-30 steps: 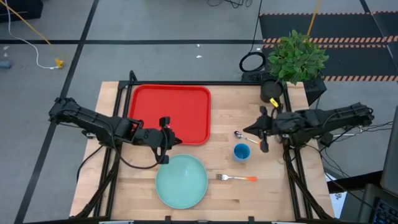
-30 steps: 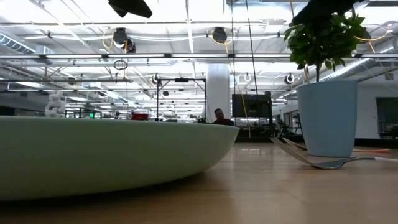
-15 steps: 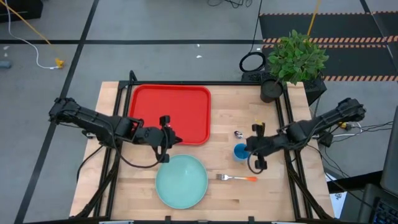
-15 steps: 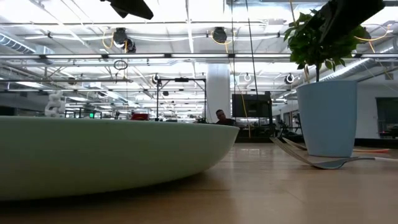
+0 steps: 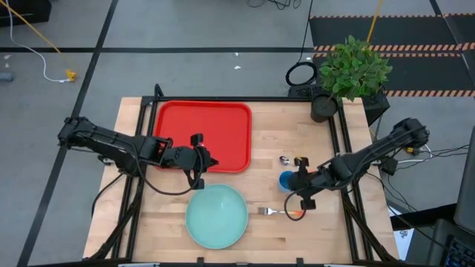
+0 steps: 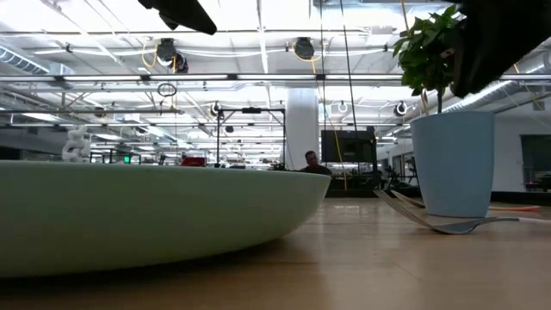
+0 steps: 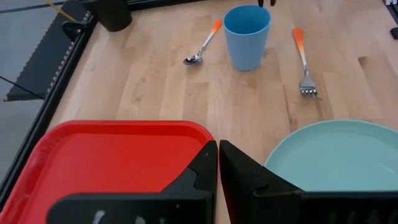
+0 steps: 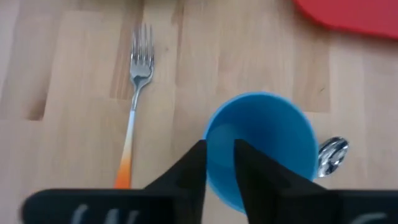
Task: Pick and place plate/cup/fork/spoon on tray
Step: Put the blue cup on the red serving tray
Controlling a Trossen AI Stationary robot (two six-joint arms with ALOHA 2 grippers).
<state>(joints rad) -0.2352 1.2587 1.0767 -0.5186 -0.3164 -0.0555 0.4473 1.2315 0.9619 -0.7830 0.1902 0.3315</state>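
The right gripper has come down and toward the front from above the spoon over the last second and now hangs over the near rim of the blue cup; its fingers, pressed together before, now stand a little apart, still above the cup's wall and not yet around it. The left gripper has stayed put over the near right corner of the red tray, its fingers pressed together and holding nothing.

The cup stands upright on the wood, right of the tray. The spoon lies just behind it, and the fork lies in front, tines toward the pale green plate. The plate sits on the table in front of the tray, which is bare.

The table is pale wooden planks in a black frame, with a potted plant at its far right corner. Around it is grey floor with striped mats. The low view looks across into a large hall with ceiling lights, where a person sits far off.
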